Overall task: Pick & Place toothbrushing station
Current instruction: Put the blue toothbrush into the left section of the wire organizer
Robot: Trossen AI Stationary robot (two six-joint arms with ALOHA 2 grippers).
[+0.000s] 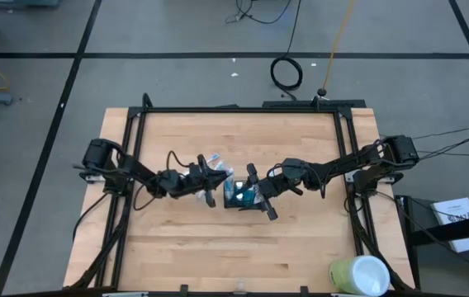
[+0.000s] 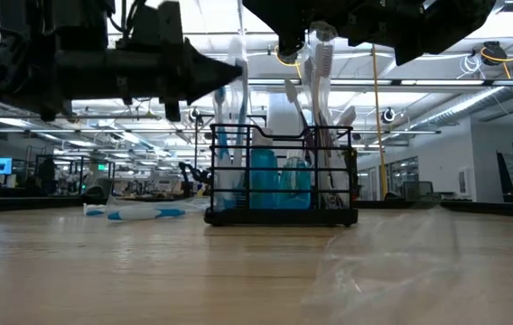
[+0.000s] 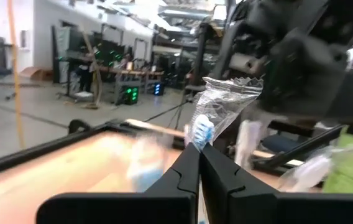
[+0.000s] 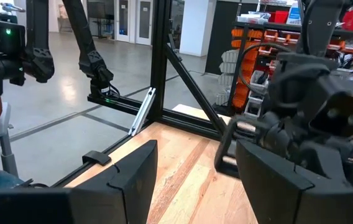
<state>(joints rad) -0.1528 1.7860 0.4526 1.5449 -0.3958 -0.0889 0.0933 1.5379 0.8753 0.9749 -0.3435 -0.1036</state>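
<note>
Frame center: left gripper (image 1: pixel 210 183), jaws clamped on a wrapped toothbrush (image 3: pixel 217 109), hovers beside the toothbrushing station (image 2: pixel 279 176) for loading; right gripper (image 1: pixel 259 194) waits, jaws apart.

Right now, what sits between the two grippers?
The toothbrushing station, holding upright toothbrushes, stands between the left gripper and the right gripper; the high view shows this.

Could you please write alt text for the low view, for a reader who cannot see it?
A small black wire-mesh toothbrushing station stands on the wooden table, holding upright toothbrushes and blue items. Dark robot arms hang above it, and a blue and white packet lies on the table beside it.
</note>
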